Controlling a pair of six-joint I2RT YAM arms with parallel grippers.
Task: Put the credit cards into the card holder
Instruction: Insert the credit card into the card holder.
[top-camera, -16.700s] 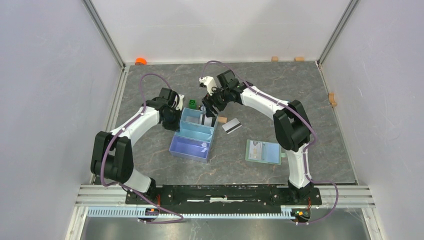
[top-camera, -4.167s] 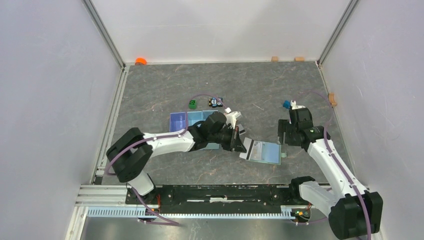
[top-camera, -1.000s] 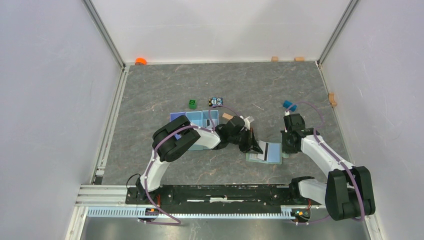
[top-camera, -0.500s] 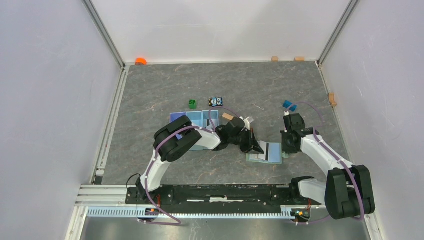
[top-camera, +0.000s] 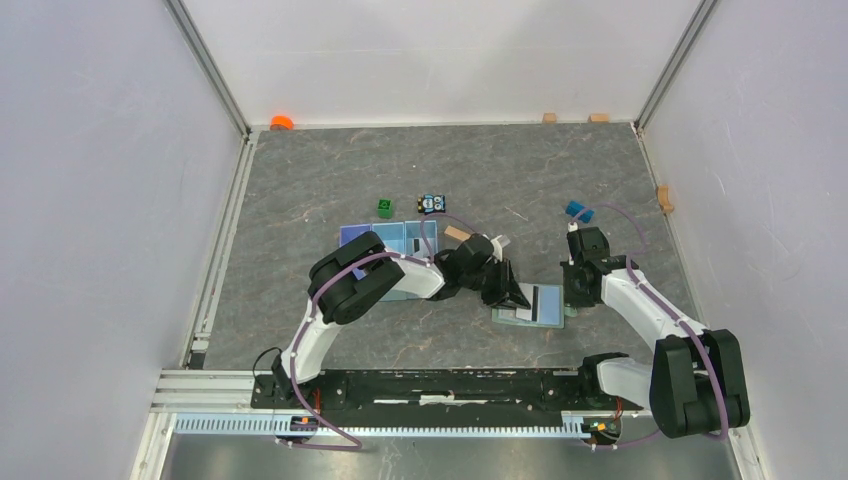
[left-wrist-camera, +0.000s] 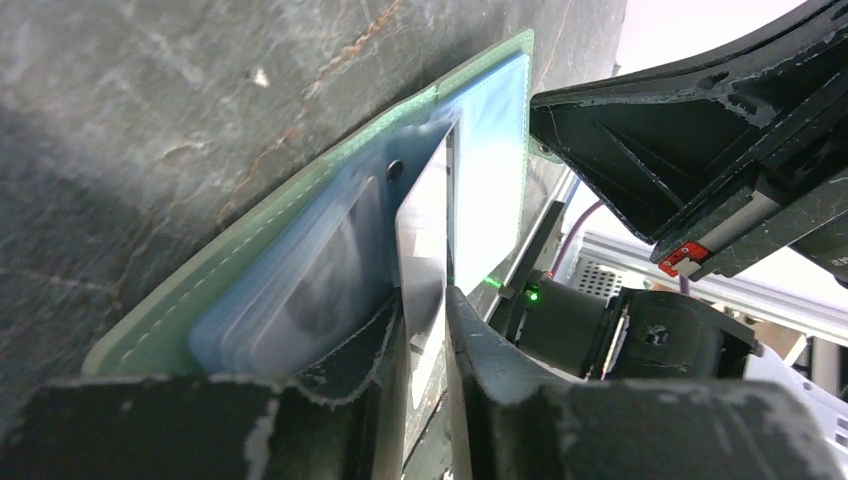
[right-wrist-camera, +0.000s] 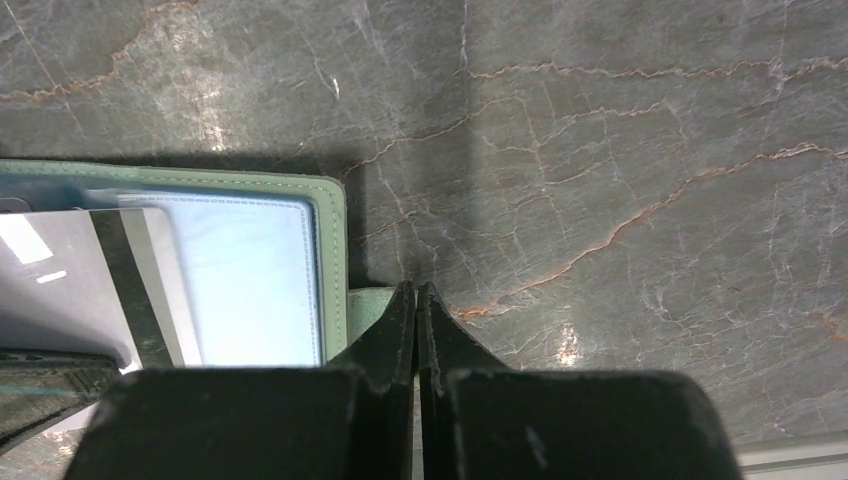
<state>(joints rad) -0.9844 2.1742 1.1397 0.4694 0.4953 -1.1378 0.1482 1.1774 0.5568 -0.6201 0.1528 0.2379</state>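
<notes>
Lying open on the grey stone table (top-camera: 300, 180), the card holder (top-camera: 522, 316) sits between the two grippers, its pale blue inside facing up. A credit card (top-camera: 545, 298) with a dark stripe rests on that inside. In the left wrist view its edge stands between the fingers of the left gripper (left-wrist-camera: 425, 305), which sit close on either side of it. Whether they pinch it cannot be told.

The right gripper (right-wrist-camera: 416, 290) has its fingers pressed together, with its tips at the green snap tab (right-wrist-camera: 365, 300) on the holder's right side.

From above, the left gripper hides the holder's left edge, and the left arm (top-camera: 400, 275) crosses a light blue tray (top-camera: 395, 237). Beyond the tray lie a green cube (top-camera: 385, 208), a small toy car (top-camera: 431, 203) and a tan block (top-camera: 455, 233). A blue piece (top-camera: 577, 210) lies behind the right arm.
</notes>
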